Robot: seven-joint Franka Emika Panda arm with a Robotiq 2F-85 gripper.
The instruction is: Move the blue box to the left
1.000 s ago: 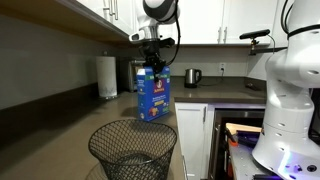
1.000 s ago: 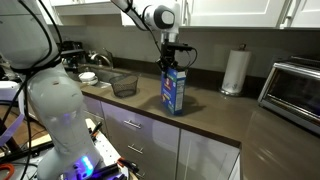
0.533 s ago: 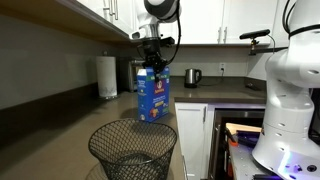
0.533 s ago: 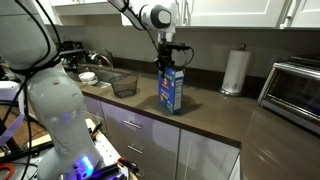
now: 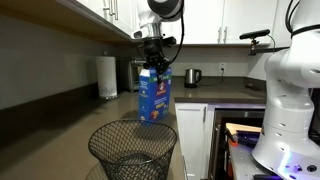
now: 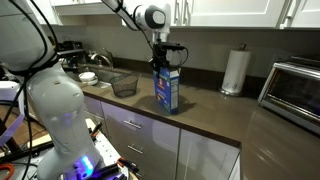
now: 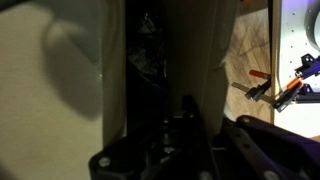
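The blue box (image 5: 153, 96) stands upright over the dark countertop, with its yellow-orange picture facing out; it also shows in the other exterior view (image 6: 167, 91). My gripper (image 5: 152, 63) comes down from above and is shut on the box's top edge, as both exterior views show (image 6: 164, 64). I cannot tell whether the box's base touches the counter. The wrist view is dark. It shows one wall of the open box top (image 7: 146, 60) running between my fingers (image 7: 186, 112).
A black wire basket (image 5: 132, 150) (image 6: 124, 85) sits on the counter near the box. A paper towel roll (image 5: 107, 76) (image 6: 235, 72) stands by the wall. A silver toaster oven (image 6: 295, 88), a kettle (image 5: 193, 76) and a white robot body (image 5: 285, 90) are nearby.
My gripper and the blue box have shifted a little toward the wire basket, leftward in the exterior view that shows the toaster oven. My grip is unchanged.
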